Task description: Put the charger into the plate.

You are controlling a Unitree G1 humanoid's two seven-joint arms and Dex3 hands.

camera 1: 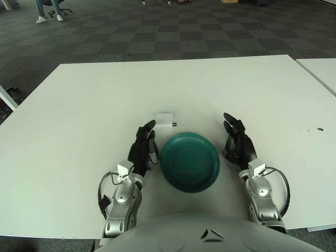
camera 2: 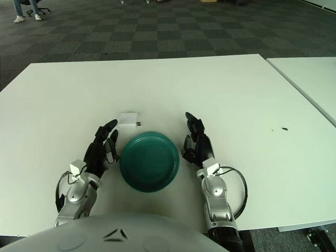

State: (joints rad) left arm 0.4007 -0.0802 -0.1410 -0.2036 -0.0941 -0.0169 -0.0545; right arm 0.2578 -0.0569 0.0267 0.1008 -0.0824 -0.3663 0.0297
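- Charger (camera 1: 164, 119) lies on the table (camera 1: 79, 105), just beyond the plate (camera 1: 189, 161), untouched.
- My left hand (camera 1: 143, 148) hovers nearby, fingers loosely spread, empty; right hand (camera 1: 239, 144) likewise.
- Risk: my fingertips could push it away because it is small and flat.

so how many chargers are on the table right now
1. The white charger lies on the white table just beyond the green plate's far left rim, near the left hand's fingertips. The right hand hovers right of the plate. None seem hidden.
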